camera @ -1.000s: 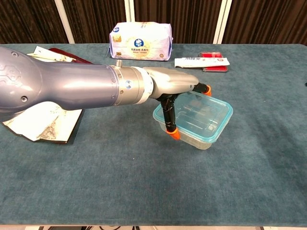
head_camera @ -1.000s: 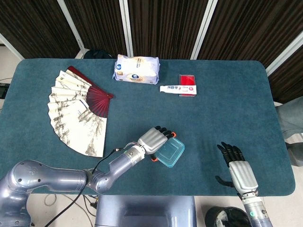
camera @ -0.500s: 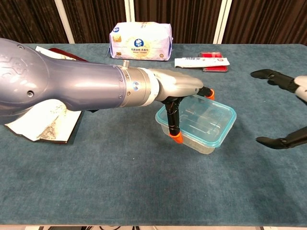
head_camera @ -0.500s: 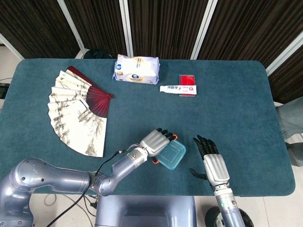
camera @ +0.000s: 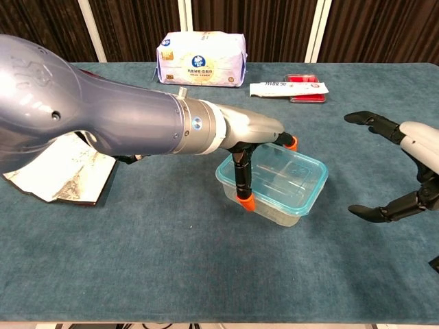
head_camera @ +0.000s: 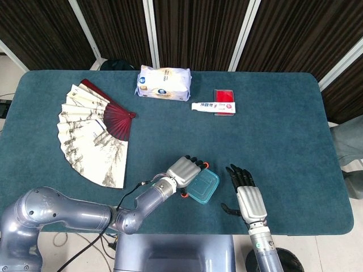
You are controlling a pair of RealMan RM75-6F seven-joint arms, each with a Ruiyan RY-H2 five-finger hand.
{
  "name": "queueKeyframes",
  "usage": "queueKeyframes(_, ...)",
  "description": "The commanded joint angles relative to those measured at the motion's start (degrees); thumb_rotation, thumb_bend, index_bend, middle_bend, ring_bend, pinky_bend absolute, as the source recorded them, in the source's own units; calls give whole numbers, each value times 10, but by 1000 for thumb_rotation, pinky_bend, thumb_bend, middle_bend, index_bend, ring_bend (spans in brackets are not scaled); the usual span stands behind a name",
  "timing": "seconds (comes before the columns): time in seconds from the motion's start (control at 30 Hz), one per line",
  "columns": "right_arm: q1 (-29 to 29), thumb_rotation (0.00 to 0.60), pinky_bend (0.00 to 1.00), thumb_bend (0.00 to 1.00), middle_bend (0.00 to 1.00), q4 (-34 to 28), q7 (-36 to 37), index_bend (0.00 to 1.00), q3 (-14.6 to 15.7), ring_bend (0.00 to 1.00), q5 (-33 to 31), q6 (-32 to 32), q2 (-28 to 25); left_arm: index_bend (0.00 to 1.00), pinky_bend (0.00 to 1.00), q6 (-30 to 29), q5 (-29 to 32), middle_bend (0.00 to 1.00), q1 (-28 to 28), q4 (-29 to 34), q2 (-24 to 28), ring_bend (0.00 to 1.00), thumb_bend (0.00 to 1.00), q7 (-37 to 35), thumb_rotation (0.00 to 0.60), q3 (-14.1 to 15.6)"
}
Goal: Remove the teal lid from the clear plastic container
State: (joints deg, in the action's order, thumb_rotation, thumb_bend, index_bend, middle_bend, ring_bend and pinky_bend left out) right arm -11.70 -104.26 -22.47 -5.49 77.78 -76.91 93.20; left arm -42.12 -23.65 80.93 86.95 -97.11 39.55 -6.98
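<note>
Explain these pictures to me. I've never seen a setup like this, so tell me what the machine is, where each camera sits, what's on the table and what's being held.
This is a two-armed robot with human-like hands, steered remotely by a person. One picture looks down from its head; the other looks forward from its chest.

On the teal table lie a paper fan, a pack of wipes, a toothpaste tube resting on a red box, and a clear container with a teal lid on it.

The left hand grips the container's left side, fingertips against its wall. The right hand holds nothing: it is just right of the container, fingers spread, not touching it.
</note>
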Motion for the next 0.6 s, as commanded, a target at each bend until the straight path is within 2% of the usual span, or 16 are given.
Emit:
queueKeyframes(0.03,2,600,0,293,0,-1,2,0,3,0,-4,0,3,141,455,-6,19,290,9,6,1,289,82,7,600,6)
queueKeyframes(0.6,2,600,0,292,0,-1,-7,0,11,0,-27,2,34,141,459,-10,59,291,18,10,1,288,82,-14,600,-1)
